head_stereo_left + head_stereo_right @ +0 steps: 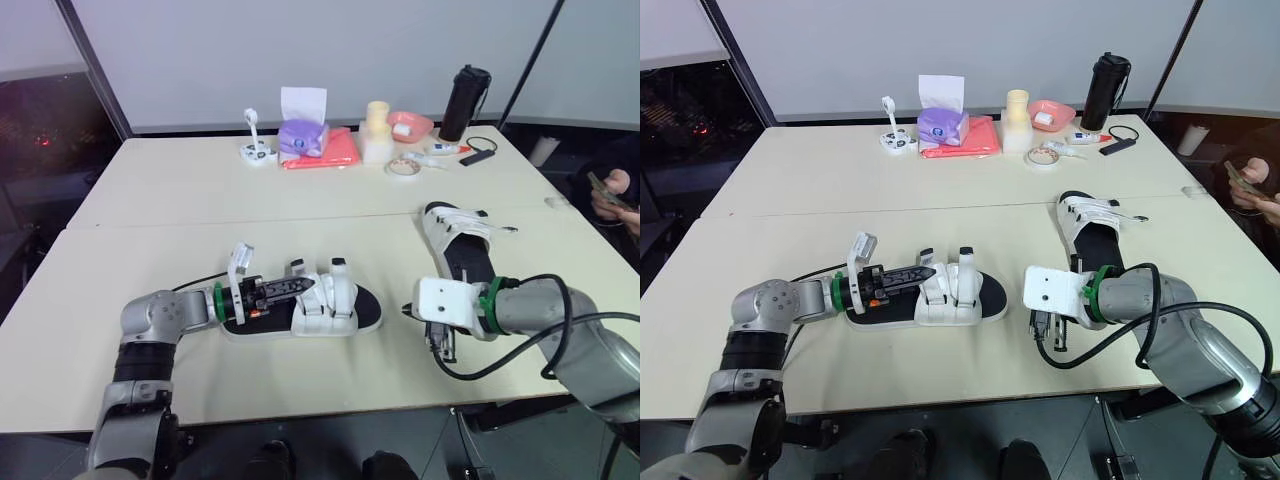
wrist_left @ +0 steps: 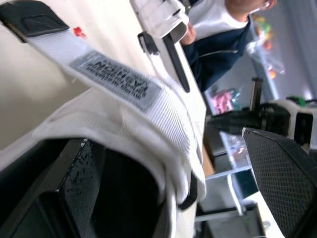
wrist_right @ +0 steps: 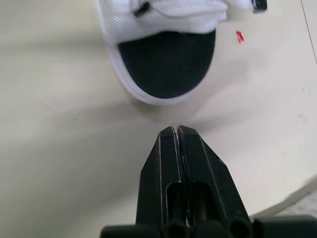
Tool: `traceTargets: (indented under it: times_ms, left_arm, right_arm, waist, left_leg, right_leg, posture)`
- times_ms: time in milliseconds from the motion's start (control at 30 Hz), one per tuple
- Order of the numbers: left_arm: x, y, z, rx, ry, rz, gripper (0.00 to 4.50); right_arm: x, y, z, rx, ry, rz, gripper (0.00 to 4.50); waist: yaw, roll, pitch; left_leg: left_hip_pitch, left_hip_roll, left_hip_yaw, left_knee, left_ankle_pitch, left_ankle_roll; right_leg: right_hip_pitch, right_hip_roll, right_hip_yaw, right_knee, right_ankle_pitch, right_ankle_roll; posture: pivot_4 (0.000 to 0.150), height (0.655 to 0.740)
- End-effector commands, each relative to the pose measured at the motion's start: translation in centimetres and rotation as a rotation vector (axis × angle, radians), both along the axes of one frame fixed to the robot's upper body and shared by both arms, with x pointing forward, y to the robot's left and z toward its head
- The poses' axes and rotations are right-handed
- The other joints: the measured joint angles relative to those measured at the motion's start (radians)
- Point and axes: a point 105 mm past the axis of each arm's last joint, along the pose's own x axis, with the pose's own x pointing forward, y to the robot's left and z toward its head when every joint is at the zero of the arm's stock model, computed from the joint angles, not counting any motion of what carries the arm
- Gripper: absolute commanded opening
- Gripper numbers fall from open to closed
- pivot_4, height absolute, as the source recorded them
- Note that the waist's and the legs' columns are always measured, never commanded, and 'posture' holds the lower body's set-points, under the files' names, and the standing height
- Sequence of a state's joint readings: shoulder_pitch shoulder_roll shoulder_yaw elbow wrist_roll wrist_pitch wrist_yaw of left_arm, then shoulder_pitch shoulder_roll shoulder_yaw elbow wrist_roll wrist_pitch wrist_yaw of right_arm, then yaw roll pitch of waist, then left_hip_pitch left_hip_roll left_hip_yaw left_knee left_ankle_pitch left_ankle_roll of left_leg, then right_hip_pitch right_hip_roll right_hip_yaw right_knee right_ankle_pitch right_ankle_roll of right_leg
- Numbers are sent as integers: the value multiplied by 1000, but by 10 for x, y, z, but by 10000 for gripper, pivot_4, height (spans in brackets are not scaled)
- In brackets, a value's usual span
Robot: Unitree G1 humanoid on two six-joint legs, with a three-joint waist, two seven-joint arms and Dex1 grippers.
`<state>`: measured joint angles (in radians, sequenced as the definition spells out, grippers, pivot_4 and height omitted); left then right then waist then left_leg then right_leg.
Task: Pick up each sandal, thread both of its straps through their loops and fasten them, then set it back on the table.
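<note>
Two white sandals with black insoles lie on the cream table [image 1: 200,210]. The near sandal [image 1: 335,305] rests left of centre with its straps sticking up. My left gripper [image 1: 288,290] lies over its heel end, open, with a white labelled strap [image 2: 114,79] between the fingers [image 2: 74,188]. The second sandal [image 1: 458,245] lies at the right, heel toward me. My right gripper [image 1: 440,348] is shut and holds nothing. It points down at the table just short of that sandal's heel [image 3: 166,62].
Along the far edge stand a purple tissue box [image 1: 303,135], a red folder [image 1: 338,152], a cream cylinder [image 1: 377,130], a pink bowl [image 1: 410,125], a tape roll [image 1: 403,167] and a black bottle [image 1: 465,100]. A person's hand [image 1: 612,192] holds a phone at the right.
</note>
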<state>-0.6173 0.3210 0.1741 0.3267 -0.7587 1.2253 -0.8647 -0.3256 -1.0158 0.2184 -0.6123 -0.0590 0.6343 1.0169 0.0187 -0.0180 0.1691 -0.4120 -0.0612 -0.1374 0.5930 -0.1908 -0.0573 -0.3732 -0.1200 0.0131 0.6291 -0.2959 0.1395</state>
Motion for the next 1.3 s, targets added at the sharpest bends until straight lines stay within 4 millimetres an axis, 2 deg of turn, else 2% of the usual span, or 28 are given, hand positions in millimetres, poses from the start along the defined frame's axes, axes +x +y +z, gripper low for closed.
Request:
traceTargets:
  times_ms: [33, 200, 333, 433, 567, 667, 700, 833, 900, 1000, 1067, 1200, 1300]
  left_arm:
    - [3, -23, -5, 2, 22, -40, 44731]
    - [1, -45, -7, 0, 36, -105, 44731]
    - [3, -51, -10, 11, 49, -103, 44731]
    - [2, -56, -13, 29, 49, -115, 36865]
    - [3, -60, -14, 35, 50, -110, 16311]
    - [5, -63, -6, 2, 46, -99, 1644]
    - [9, -63, 2, -25, 41, -78, 348]
    - [27, -61, 26, -106, 1, 36, 348]
    - [42, -59, 41, -147, -42, 140, 348]
    - [78, -52, 75, -262, -120, 414, 348]
    - [93, -50, 85, -292, -137, 555, 348]
    - [118, -51, 93, -316, -130, 816, 348]
    - [133, -47, 82, -220, -67, 1013, 348]
  right_arm:
    - [-4, 2, 14, -5, -47, 21, 0]
    - [-5, 2, 14, 4, -44, 4, 0]
    - [-5, 1, 15, 6, -49, -7, 0]
    - [-5, 1, 15, 10, -50, -15, 0]
    - [-4, 1, 15, 12, -50, -21, 0]
    - [-4, 1, 14, 17, -50, -27, 0]
    - [-4, 0, 14, 19, -49, -29, 0]
    - [-4, 0, 13, 21, -45, -33, 0]
    - [-3, 0, 12, 27, -43, -34, 0]
    - [-3, 2, 9, 39, -36, -35, 0]
    - [-2, 3, 8, 44, -32, -33, 0]
    - [0, 6, 5, 48, -25, -31, 0]
    - [-1, 5, 2, 40, -13, -30, 0]
  waist:
    - [4, 0, 0]
    - [18, 0, 0]
    - [25, 0, 0]
    - [23, 0, 0]
    - [21, 0, 0]
    - [27, 1, -1]
    - [26, 1, -1]
    - [22, 1, 0]
    - [22, 1, 0]
    - [23, -1, 2]
    - [22, -4, 4]
    - [21, -7, 6]
    - [18, -9, 8]
  left_leg:
    - [0, 0, 0, 1, 0, 0]
    - [-2, 0, 0, 1, 0, 0]
    - [-4, -1, 0, 1, 0, 0]
    - [-4, -1, 0, 3, 0, 0]
    - [-8, -1, 0, 3, 0, 0]
    - [-9, -1, -1, 3, 1, 0]
    - [-9, -1, -1, 4, 1, 0]
    - [-9, -1, -1, 5, 2, 0]
    - [-11, -1, -1, 6, 2, 0]
    - [-18, -1, -1, 5, 3, -1]
    - [-20, -1, -1, 5, 3, -1]
    - [-21, -1, 1, 5, 5, -5]
    - [-21, -1, 3, 5, 5, -5]
  right_leg:
    - [0, 0, 0, 0, 0, 0]
    - [-1, 0, 0, 0, 0, 0]
    - [-2, 0, 0, 0, 0, 1]
    - [-2, 0, 0, 0, 0, 0]
    - [-6, 0, 0, 0, 0, 1]
    - [-7, 0, -1, 1, 1, 1]
    - [-6, 0, -1, 2, 1, 1]
    - [-6, 0, -1, 1, 3, 0]
    - [-8, 0, -1, 1, 4, 2]
    - [-16, 0, -1, 2, 5, 3]
    - [-18, 0, -1, 2, 6, 4]
    - [-19, 0, 0, 0, 6, 4]
    - [-20, 0, 1, 0, 6, 5]
  posture:
    - [1500, 7400]
    - [1500, 7400]
    - [1500, 7400]
    - [1500, 7400]
    - [1500, 7400]
    - [1500, 7400]
    - [1500, 7400]
    - [1500, 7400]
    - [1500, 7400]
    - [1500, 7400]
    - [1500, 7400]
    - [1500, 7400]
    - [1500, 7400]
